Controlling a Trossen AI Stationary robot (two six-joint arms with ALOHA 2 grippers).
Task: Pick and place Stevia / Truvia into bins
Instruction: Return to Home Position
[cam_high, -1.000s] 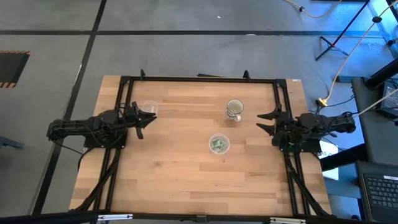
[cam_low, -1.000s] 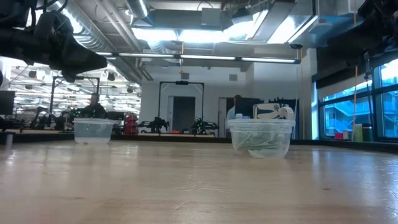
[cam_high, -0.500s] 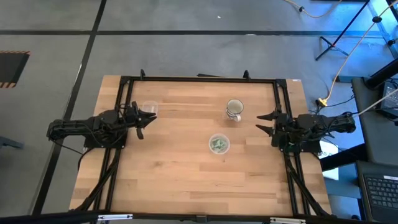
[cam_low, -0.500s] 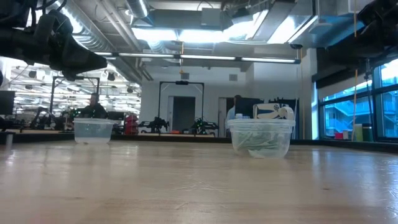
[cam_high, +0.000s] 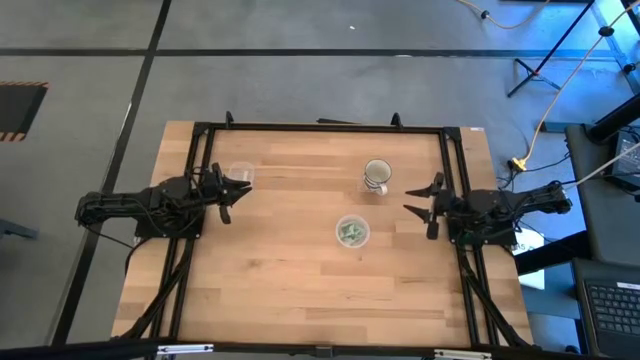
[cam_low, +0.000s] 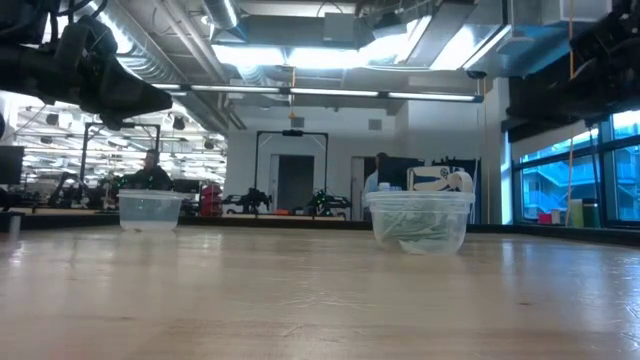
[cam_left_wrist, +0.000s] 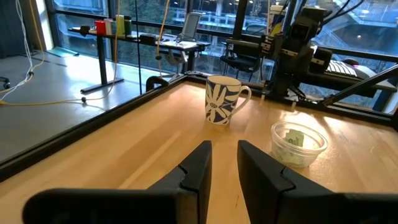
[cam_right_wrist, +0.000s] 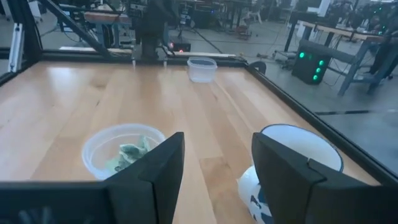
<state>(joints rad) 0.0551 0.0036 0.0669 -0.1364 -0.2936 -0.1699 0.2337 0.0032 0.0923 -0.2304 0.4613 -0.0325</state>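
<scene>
Several pale green Stevia sachets (cam_high: 351, 232) lie crumpled inside a clear round cup (cam_high: 352, 231) near the table's middle; the cup also shows in the right wrist view (cam_right_wrist: 122, 152) and the low view (cam_low: 418, 222). A second clear cup (cam_high: 241, 173) stands empty near the far left and shows small in the right wrist view (cam_right_wrist: 201, 68). My left gripper (cam_high: 236, 196) hovers just on the near side of that empty cup, fingers a little apart (cam_left_wrist: 224, 155). My right gripper (cam_high: 420, 203) is open (cam_right_wrist: 214, 163), right of the filled cup, above the table.
A white mug with dark leaf markings (cam_high: 377, 177) stands upright on the table, on the far side of the filled cup and close to my right gripper (cam_right_wrist: 292, 155). A black frame (cam_high: 320, 128) borders the wooden table. Bare wood fills the near half.
My right gripper has moved a short way toward the table's left and near edge, closer to the filled cup and the mug, staying open. The cups, the mug and the left arm have kept still.
</scene>
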